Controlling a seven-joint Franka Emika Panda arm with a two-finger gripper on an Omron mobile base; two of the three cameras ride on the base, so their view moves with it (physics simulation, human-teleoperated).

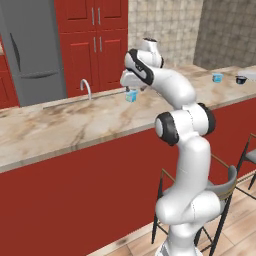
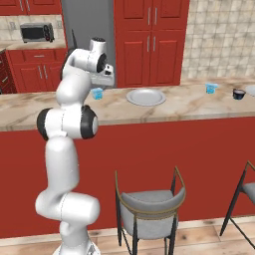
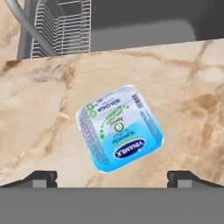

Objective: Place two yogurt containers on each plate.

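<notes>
The gripper (image 3: 112,177) hangs right above a yogurt tub (image 3: 119,127) on the marble counter (image 3: 39,131), jaws spread as wide as they go and nothing between them. From the hand view the tub sits square under the camera, its printed foil lid turned at an angle to the line between the two fingertips (image 3: 41,178), one low on either side and well clear of the tub. Behind it there's the sink (image 3: 144,22) with a wire rack (image 3: 61,26) in it, and the faucet (image 3: 26,26) curving across the corner.

Over on the right base view, the same tub (image 2: 97,93) stands just beneath the hand, and a plate (image 2: 145,96) lies bare on the counter nearby, to the right. Further along there's a second yogurt tub (image 2: 211,88), then a small dark bowl (image 2: 239,93), and what looks like the edge of the other plate (image 2: 250,89) at the frame's border.

So this reads as the approach for a pick, with no tub on a plate yet as far as I can see. Next it likely needs a turn of the wrist to square the fingers with the tub's flat sides, then a straight drop, a close, and a carry to that near plate.
</notes>
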